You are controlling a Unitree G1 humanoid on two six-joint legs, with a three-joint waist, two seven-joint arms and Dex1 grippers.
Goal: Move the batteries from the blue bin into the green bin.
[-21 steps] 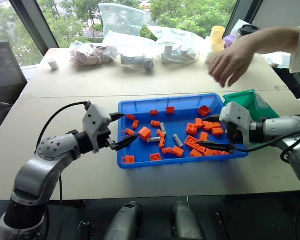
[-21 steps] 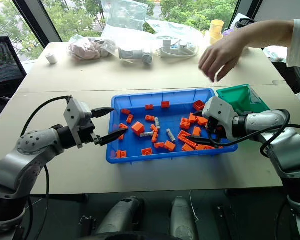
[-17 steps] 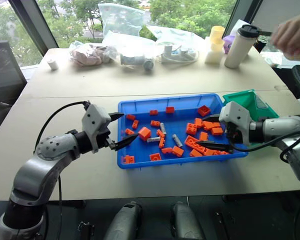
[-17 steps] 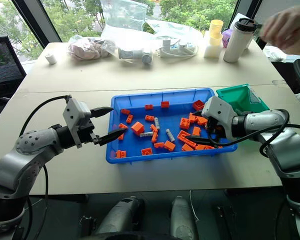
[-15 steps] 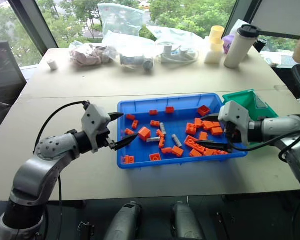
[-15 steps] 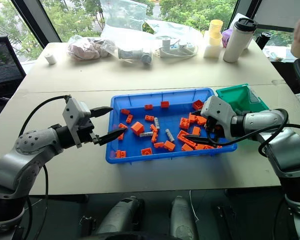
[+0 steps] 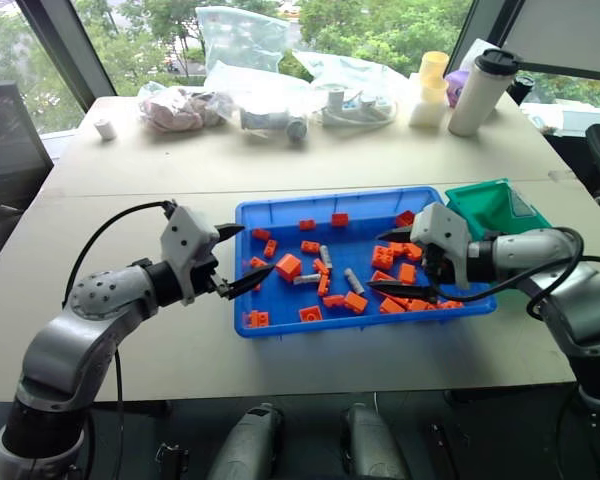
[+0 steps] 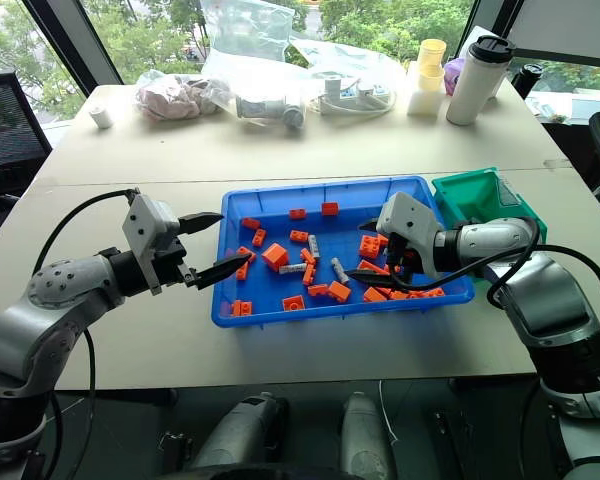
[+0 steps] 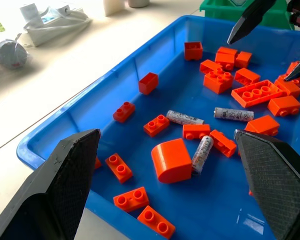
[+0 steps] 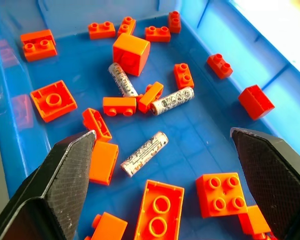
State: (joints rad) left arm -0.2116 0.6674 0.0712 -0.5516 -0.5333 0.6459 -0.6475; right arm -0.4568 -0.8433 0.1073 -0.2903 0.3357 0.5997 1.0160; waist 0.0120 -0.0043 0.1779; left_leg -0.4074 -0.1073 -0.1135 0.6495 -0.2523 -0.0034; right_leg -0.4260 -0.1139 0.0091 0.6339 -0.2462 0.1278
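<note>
- Movement first: the right gripper [image 7: 389,264] has slid further in over the blue bin [image 7: 280,318], toward the batteries [image 10: 144,153], and the person's hand has gone from the far table
- Fingers on it are spread wide and hold nothing, so a pickup looks close
- Left gripper [image 7: 242,258] hangs at the bin's left rim, open and empty
- Head views show the green bin [image 8: 468,197] just beside the blue one; no battery can be seen in it
- Wrist view shows 3 batteries among orange bricks [image 10: 131,53], lying free
</note>
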